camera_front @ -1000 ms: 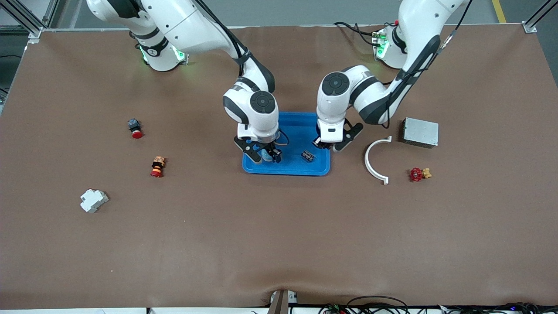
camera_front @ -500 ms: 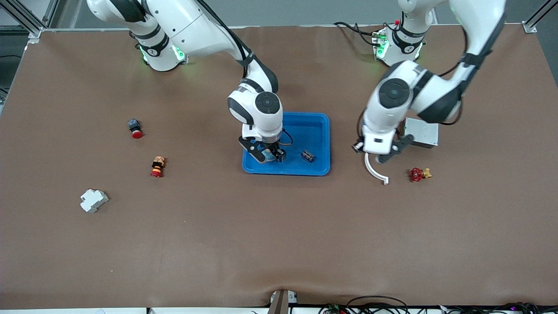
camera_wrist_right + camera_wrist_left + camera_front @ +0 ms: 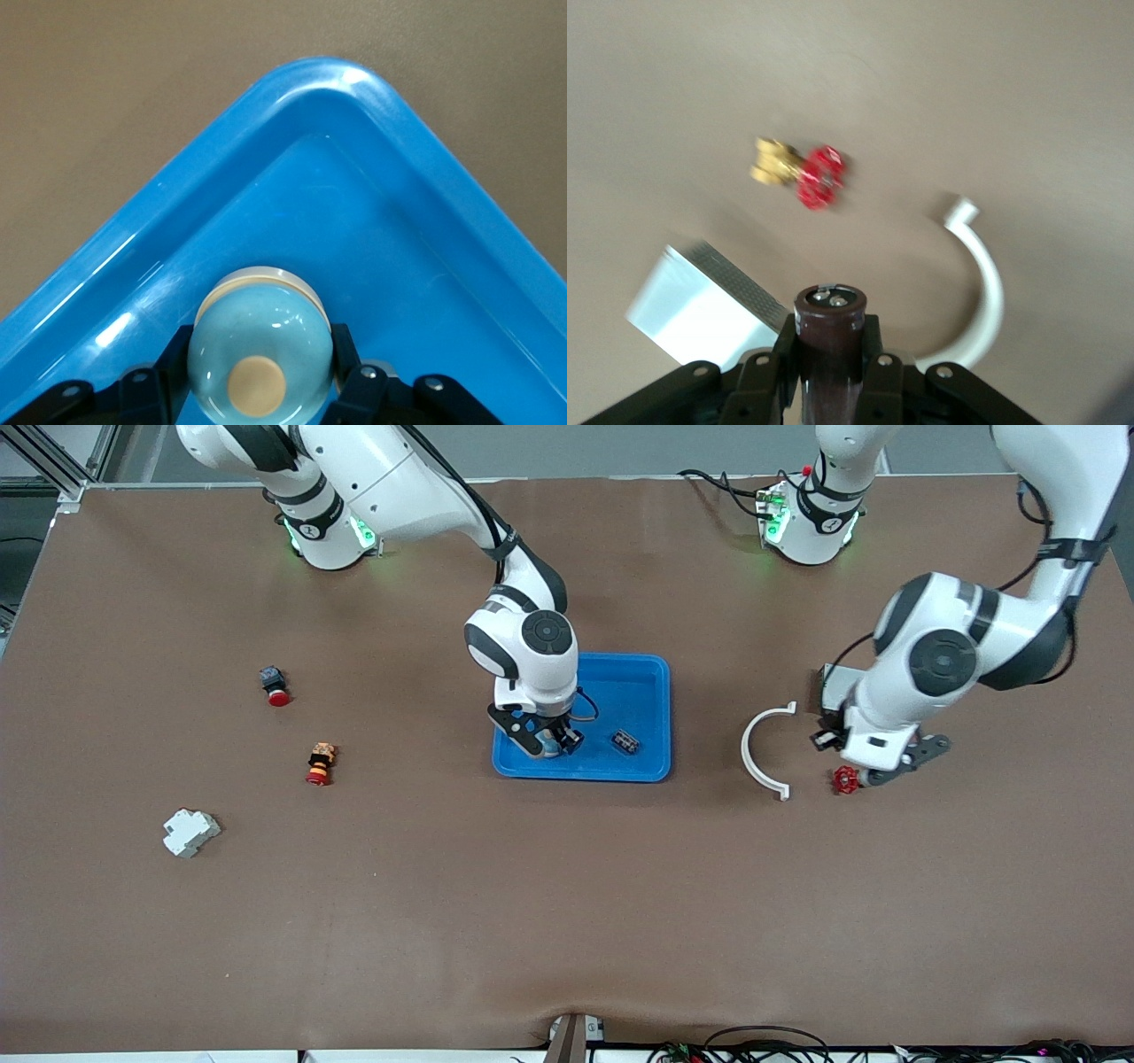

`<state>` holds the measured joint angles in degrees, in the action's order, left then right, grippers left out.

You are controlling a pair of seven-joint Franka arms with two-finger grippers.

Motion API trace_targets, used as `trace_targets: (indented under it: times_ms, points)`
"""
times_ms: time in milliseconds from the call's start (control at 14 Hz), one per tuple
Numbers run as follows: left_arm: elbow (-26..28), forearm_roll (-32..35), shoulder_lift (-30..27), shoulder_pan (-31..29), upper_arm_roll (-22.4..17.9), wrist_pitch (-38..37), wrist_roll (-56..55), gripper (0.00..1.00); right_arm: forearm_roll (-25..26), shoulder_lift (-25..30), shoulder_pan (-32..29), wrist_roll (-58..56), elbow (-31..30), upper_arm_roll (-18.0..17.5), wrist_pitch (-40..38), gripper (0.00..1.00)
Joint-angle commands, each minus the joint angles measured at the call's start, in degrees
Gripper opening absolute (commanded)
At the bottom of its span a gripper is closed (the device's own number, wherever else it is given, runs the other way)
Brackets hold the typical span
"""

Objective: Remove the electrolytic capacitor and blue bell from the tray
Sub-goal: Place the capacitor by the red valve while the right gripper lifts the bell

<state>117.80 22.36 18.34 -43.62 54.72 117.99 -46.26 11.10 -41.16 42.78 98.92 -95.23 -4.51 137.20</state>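
Our left gripper (image 3: 831, 390) clamps the electrolytic capacitor (image 3: 830, 336) in the air, clear of the tray (image 3: 620, 669), above the red valve (image 3: 844, 780); it remains to be set down. Our right gripper (image 3: 261, 385) has closed on the blue bell (image 3: 260, 341), which sits in a tray corner, not yet lifted. A second dark component (image 3: 626, 741) lies in the tray.

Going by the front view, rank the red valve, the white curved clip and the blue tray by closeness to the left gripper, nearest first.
1. Red valve: right beside the left gripper, which holds a brown capacitor.
2. White curved clip: next, toward the table's middle.
3. Blue tray: farthest, mid-table, under the right gripper.
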Motion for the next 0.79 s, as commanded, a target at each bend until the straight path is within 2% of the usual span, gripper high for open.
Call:
trace_targets:
  times_ms: [0,71,214,429,714]
  points:
    - [0.06,-0.21,-1.11,-6.2,1.09,-0.83,10.37,0.0,0.94,0.38,1.07,0.93,3.89,0.12,-7.87,0.0]
    - [0.06,0.49,-0.68,-7.52,0.66,-0.13,12.84,0.0,0.94,0.73,1.16,0.4,4.95,0.03,-11.3,0.0]
    - [0.58,6.53,1.07,-11.81,0.39,2.67,16.98,0.0,0.51,3.09,0.64,-3.71,5.14,-0.06,-14.67,0.0]
    - [0.68,9.28,4.5,-15.52,0.3,7.15,20.68,0.0,0.33,7.74,-2.34,-11.79,4.35,-0.06,-19.58,0.0]
    - [-0.03,16.47,11.26,-16.23,-1.37,11.12,21.04,0.0,0.24,18.01,-10.59,-30.05,-4.15,-0.06,-20.39,0.0]
